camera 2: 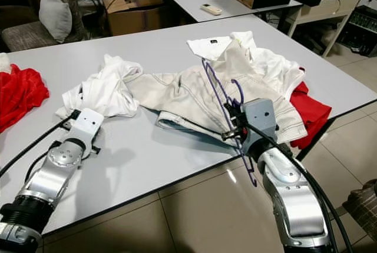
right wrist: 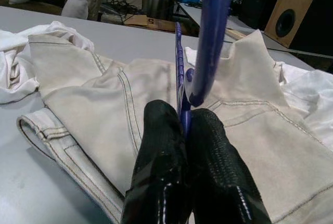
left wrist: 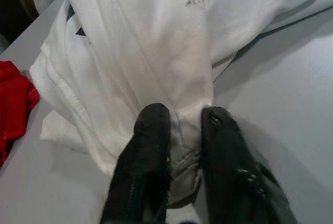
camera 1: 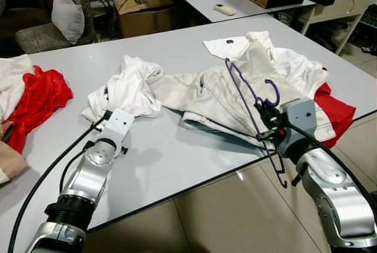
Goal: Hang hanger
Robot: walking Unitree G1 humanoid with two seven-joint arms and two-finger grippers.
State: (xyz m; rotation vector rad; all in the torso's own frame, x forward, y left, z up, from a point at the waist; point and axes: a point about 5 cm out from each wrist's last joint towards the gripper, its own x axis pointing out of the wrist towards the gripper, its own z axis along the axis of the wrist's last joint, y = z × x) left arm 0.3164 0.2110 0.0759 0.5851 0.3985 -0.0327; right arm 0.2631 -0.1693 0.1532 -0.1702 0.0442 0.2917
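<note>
Purple hanger over cream jacket

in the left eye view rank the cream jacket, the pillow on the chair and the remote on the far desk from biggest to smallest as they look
1. cream jacket
2. pillow, though it sits farther back
3. remote, farthest off

grey table | cream jacket spread out mid-table | bunched white shirt just left of it, touching | another white garment and a red one at the right edge | red cloth far left
</note>
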